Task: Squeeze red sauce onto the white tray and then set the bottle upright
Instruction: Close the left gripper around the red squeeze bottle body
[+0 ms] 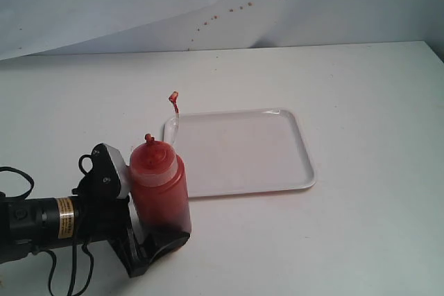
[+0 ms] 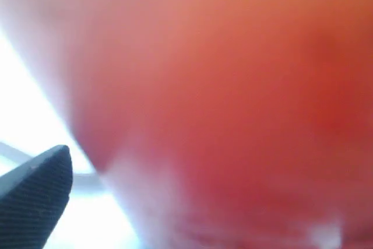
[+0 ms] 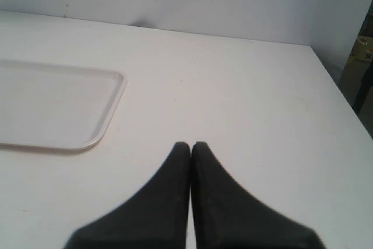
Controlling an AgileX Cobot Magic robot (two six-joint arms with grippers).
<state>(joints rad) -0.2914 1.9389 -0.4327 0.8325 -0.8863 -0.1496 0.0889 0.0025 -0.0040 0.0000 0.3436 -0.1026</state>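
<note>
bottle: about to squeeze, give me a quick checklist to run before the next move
1. Bottle upright, on the table beside the tray's near left corner: ok.
2. Left gripper straddling the bottle: ok.
3. Left gripper closed on the bottle: not ok. The jaws stand wide, and the left wrist view shows a bright gap beside one finger.
4. Tip cap off the nozzle: ok, it sticks up on its tether.
5. White tray bare and unobstructed: ok.
6. Right gripper shut and clear of the tray: ok.
</note>
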